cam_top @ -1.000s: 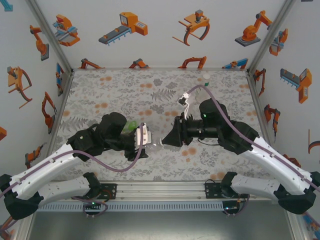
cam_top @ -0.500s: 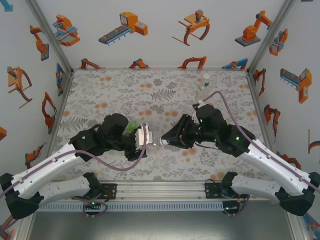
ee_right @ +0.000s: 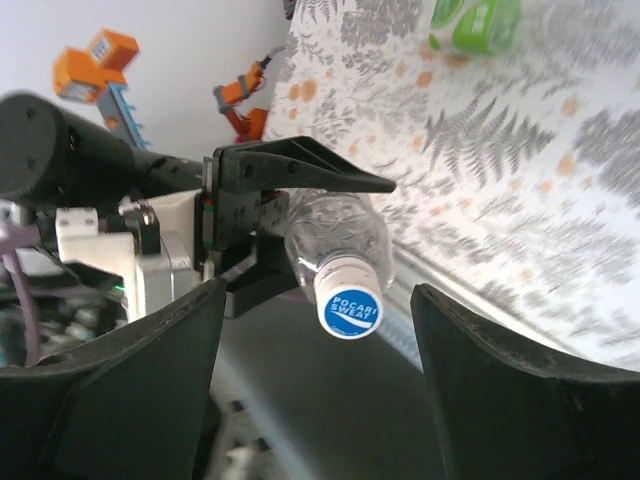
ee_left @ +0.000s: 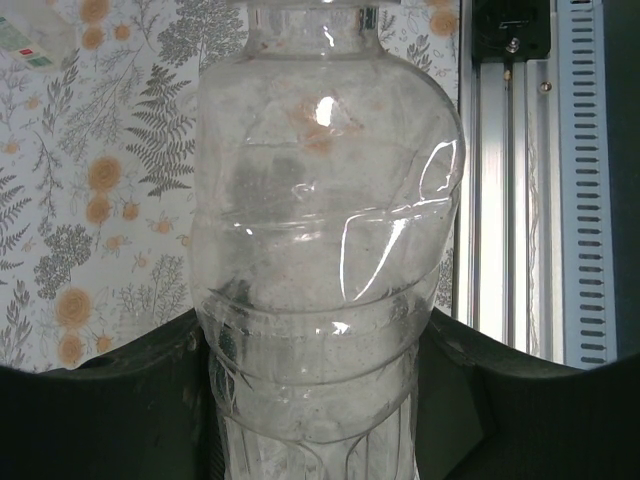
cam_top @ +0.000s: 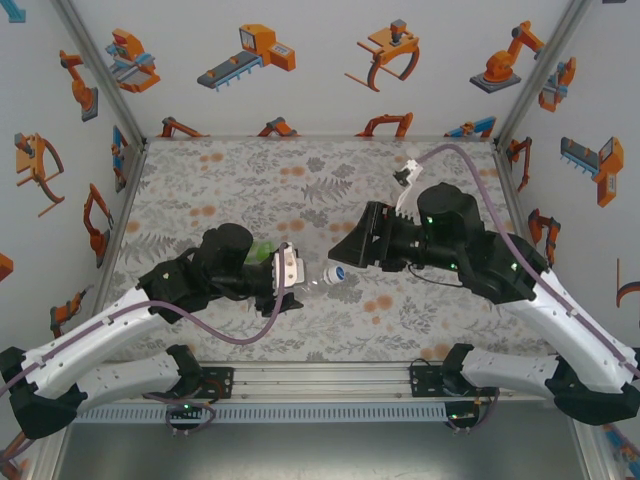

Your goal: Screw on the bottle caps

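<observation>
the right gripper [cam_top: 340, 256], jaws now spread, is backing off the blue-and-white cap [ee_right: 350, 305], leaving it seated on the clear bottle [ee_left: 320, 250], which the left gripper [cam_top: 292, 270] is clamping sideways over the bench [cam_top: 230, 180] near its front edge; this cap looks finished.

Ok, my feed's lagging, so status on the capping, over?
Left pincer shut on bottle, held sideways. Right pincer open, facing the cap, not touching. Cap sits on the neck. Nothing between them.
</observation>
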Robot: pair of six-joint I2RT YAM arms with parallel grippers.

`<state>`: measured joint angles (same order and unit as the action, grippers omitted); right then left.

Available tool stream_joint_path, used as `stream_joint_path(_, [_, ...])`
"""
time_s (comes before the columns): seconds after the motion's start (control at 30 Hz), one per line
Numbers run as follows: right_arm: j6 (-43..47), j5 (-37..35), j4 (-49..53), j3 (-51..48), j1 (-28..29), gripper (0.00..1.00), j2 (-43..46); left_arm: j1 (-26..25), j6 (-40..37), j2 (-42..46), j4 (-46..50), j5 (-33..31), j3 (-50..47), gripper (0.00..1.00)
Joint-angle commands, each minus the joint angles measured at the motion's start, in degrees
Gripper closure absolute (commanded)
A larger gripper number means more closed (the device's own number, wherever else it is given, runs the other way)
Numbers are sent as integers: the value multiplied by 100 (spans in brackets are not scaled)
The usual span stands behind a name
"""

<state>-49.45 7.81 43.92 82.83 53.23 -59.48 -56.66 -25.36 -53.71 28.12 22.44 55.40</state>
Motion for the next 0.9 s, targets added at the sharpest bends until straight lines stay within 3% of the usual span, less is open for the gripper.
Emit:
stream_joint_path(0.0, [2297, 201, -39, 172, 29, 33, -55, -38, -20, 98, -142, 199, 72, 100])
stream_joint_path(0.1, [3995, 698, -230, 113, 29, 34, 22, -38, -23, 106, -140, 252, 99, 100])
stream_joint_path(0.27, [6938, 2231, -32, -56, 29, 34, 134, -46, -21, 130, -158, 309, 77, 100])
stream_joint_path(0.43, [8781, 3246, 478, -93, 31, 36, 73, -55, -1, 133, -183, 367, 76, 100])
stream_joint_path(0.87, [9076, 2981, -36, -407, 35, 51, -19, -64, -19, 141, -202, 400, 85, 100])
